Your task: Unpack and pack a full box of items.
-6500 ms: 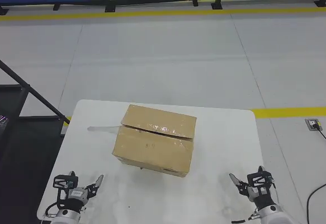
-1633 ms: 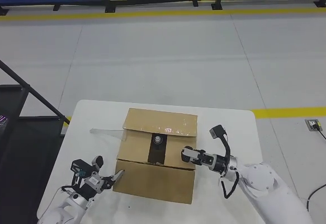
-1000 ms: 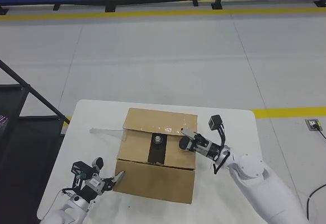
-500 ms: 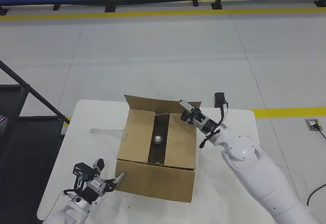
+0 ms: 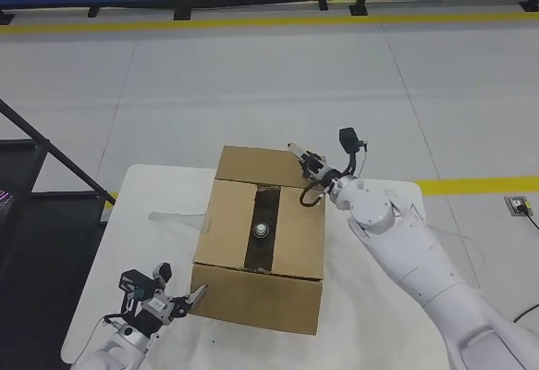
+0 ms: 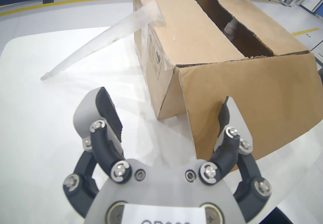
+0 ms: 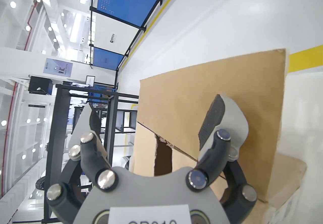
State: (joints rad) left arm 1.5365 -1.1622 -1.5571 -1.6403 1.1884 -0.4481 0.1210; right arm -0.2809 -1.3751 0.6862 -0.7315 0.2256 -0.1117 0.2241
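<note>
Looking down, the top view reveals an item (image 5: 262, 230) inside the box (image 5: 255, 301), both arms' jaws apart.

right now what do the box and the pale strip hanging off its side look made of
Box: corrugated cardboard, matte brown; the torn flap edges look ragged and fibrous. Strip: probably peeled plastic packing tape, translucent and whitish, bunched lengthwise; it could be another thin film.

Left end effector (image 6: 165, 97) low, right end effector (image 7: 154, 104) stretched forward, both fingers apart
</note>
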